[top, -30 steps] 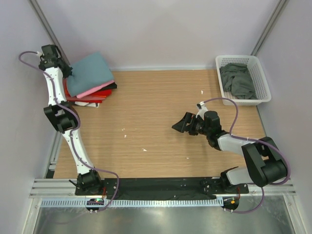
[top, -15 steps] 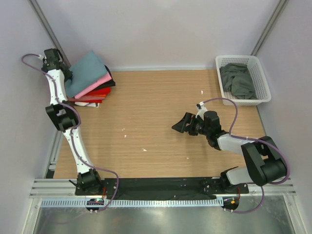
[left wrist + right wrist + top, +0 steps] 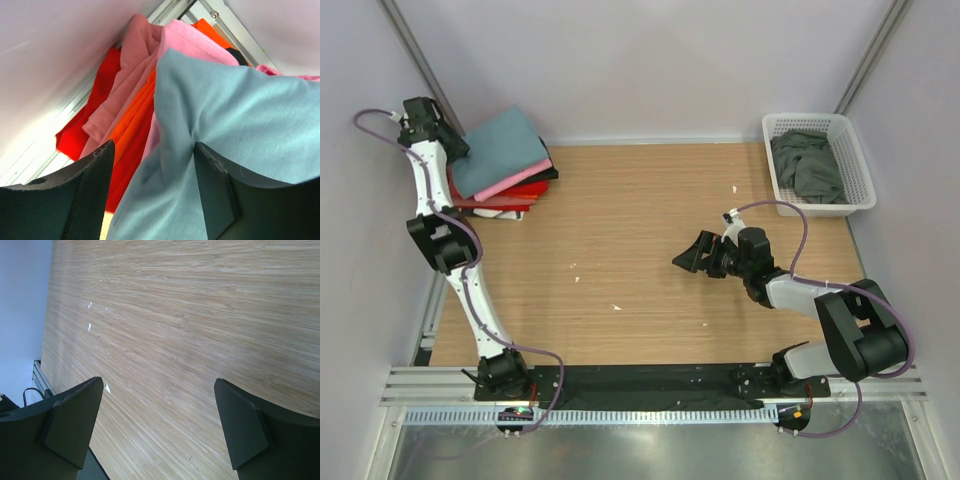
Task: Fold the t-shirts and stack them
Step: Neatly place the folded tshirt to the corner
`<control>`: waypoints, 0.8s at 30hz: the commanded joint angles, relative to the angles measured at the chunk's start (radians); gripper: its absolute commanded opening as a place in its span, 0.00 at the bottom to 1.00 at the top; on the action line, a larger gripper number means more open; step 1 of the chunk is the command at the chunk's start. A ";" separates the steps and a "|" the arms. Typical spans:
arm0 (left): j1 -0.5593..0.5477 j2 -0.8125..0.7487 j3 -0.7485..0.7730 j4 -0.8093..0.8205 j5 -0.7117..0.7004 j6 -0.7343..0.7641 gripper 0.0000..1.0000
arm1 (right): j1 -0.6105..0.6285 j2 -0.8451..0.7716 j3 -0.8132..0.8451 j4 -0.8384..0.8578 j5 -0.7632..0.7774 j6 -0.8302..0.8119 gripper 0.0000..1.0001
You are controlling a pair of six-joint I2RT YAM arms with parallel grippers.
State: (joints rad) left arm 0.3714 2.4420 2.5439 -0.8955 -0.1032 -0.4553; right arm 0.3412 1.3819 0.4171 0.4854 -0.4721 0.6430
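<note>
T-shirts point(image 3: 515, 182) stacked at ten o'clock; left end effector point(image 3: 152, 150) parted astride blue top shirt point(image 3: 500, 150) for release; right end effector point(image 3: 157, 385) wide, empty.

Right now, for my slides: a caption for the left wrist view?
Open left gripper straddling the blue shirt atop the stack.

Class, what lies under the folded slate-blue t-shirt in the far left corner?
Under the blue t-shirt lie a pink t-shirt, a red t-shirt and a black t-shirt. Only their edges show; the rest is covered.
</note>
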 commanded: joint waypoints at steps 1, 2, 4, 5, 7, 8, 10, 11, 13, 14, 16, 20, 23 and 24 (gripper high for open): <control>0.006 -0.112 -0.025 0.006 -0.038 -0.016 0.66 | 0.002 -0.012 0.017 0.055 -0.007 -0.002 1.00; 0.006 -0.121 -0.030 0.006 -0.041 -0.017 0.67 | 0.004 -0.014 0.017 0.056 -0.008 -0.002 1.00; 0.006 -0.141 -0.037 0.004 -0.050 -0.020 0.70 | 0.004 -0.014 0.014 0.062 -0.007 0.000 1.00; 0.008 -0.146 -0.039 -0.003 -0.050 -0.022 0.70 | 0.004 -0.017 0.014 0.064 -0.007 0.000 1.00; 0.008 -0.167 -0.045 -0.016 -0.056 -0.026 0.73 | 0.002 -0.015 0.012 0.064 -0.007 0.000 1.00; 0.006 -0.178 -0.054 -0.016 -0.065 -0.028 0.75 | 0.004 -0.017 0.011 0.064 -0.010 0.000 1.00; 0.008 -0.207 -0.082 -0.011 -0.072 -0.031 0.77 | 0.002 -0.020 0.009 0.067 -0.010 0.000 1.00; 0.008 -0.216 -0.088 -0.013 -0.075 -0.034 0.77 | 0.002 -0.018 0.009 0.067 -0.010 0.000 1.00; 0.006 -0.241 -0.091 -0.038 -0.096 -0.051 0.77 | 0.004 -0.018 0.008 0.070 -0.010 0.000 1.00; 0.006 -0.250 -0.096 -0.051 -0.108 -0.057 0.78 | 0.002 -0.018 0.008 0.070 -0.010 0.001 1.00; 0.001 -0.296 -0.118 -0.078 -0.128 -0.069 0.78 | 0.002 -0.020 0.008 0.070 -0.010 0.001 1.00; -0.022 -0.403 -0.216 -0.108 -0.154 -0.086 0.78 | 0.004 -0.023 0.005 0.076 -0.010 0.001 1.00; -0.051 -0.516 -0.342 -0.111 -0.174 -0.089 0.78 | 0.002 -0.026 0.002 0.076 -0.007 0.000 1.00; -0.061 -0.549 -0.370 -0.114 -0.176 -0.088 0.78 | 0.002 -0.027 0.003 0.078 -0.007 0.001 1.00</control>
State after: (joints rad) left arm 0.3462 2.0418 2.2436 -0.9863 -0.2359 -0.5251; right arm 0.3412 1.3808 0.4168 0.5014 -0.4751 0.6449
